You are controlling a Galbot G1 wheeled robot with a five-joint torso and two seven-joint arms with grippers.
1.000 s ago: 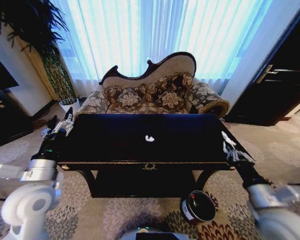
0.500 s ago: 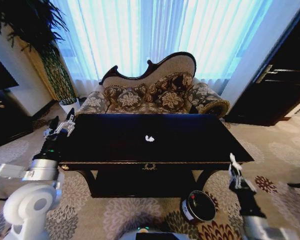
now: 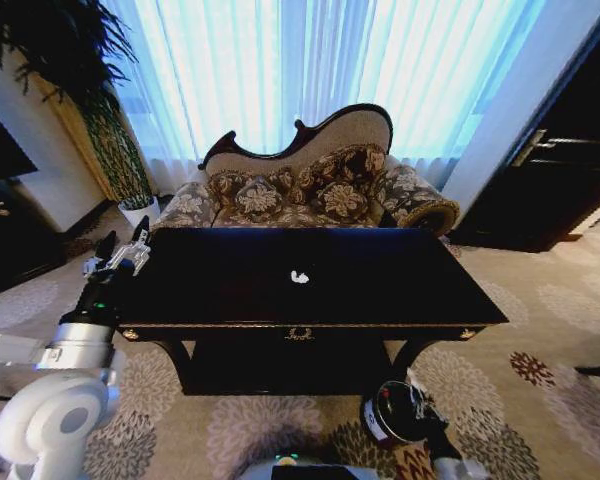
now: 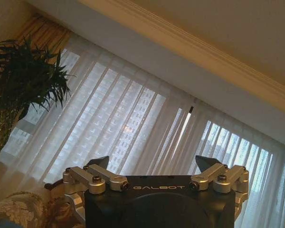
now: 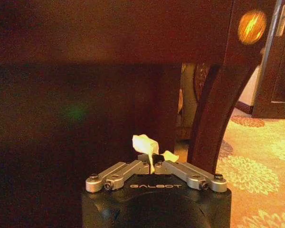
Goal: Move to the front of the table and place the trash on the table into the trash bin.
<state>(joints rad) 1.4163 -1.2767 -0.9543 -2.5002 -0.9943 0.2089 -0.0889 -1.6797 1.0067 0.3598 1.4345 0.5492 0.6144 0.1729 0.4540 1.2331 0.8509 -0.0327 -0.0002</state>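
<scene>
Sitting near the middle of the table (image 3: pixel 230 290), a crumpled paper wad (image 3: pixel 300 277) shows no clear long axis. At five o'clock from it, low by the trash bin (image 3: pixel 385 420), the right gripper (image 5: pixel 152 159) pinches another wad (image 5: pixel 145 143). At nine o'clock, the left gripper (image 3: pixel 120 250) hovers, fingers spread.

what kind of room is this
Most likely a hotel suite or formal sitting room: an ornate floral sofa sits before tall sheer-curtained windows, with a glossy dark table on patterned carpet and a potted plant.
</scene>
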